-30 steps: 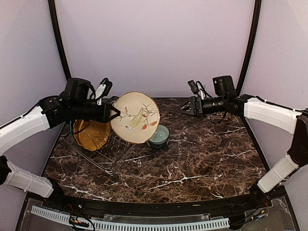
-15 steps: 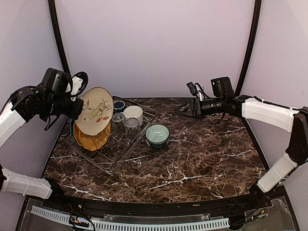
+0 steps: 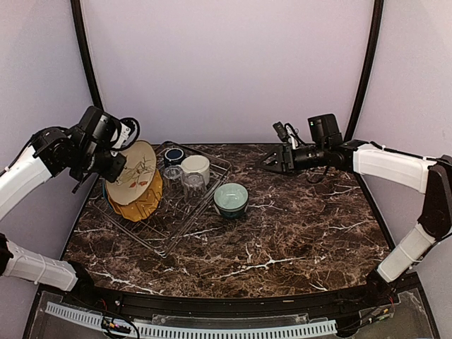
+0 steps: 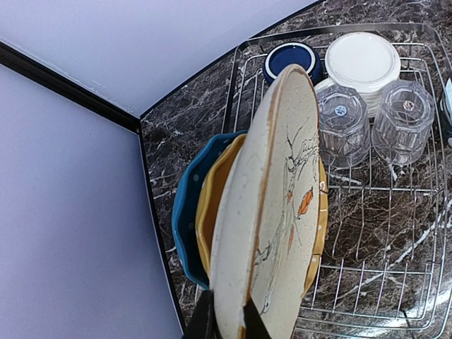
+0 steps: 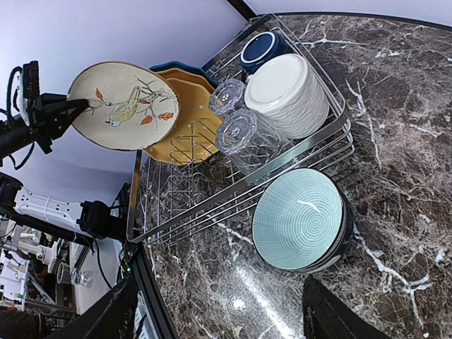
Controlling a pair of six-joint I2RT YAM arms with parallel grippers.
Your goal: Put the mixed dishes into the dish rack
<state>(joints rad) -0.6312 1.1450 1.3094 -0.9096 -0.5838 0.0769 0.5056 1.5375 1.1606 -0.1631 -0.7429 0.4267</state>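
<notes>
My left gripper [image 3: 114,168] is shut on the rim of the cream leaf-patterned plate [image 3: 135,171], holding it on edge over the left end of the dish rack [image 3: 167,239]. The plate stands just in front of the mustard-yellow plate [image 3: 143,203]; in the left wrist view the leaf plate [image 4: 279,205], yellow plate [image 4: 210,201] and blue plate [image 4: 183,215] stand in a row, with my fingers [image 4: 200,321] pinching the rim. In the rack are the dark blue mug [image 3: 174,155], cream mug [image 3: 195,167] and two clear ribbed glasses [image 3: 192,185]. The pale-teal bowl [image 3: 231,198] sits on the table beside the rack. My right gripper [image 3: 272,161] is open and empty, above and to the right of the bowl [image 5: 300,219].
The marble table [image 3: 304,226] stretches right of the bowl. The rack's right rim [image 5: 233,201] lies next to the bowl. Black frame posts [image 3: 85,56] and purple walls close in the back and sides.
My left arm swung the leaf plate leftward over the rack to in front of the yellow plate. My right arm barely moved.
</notes>
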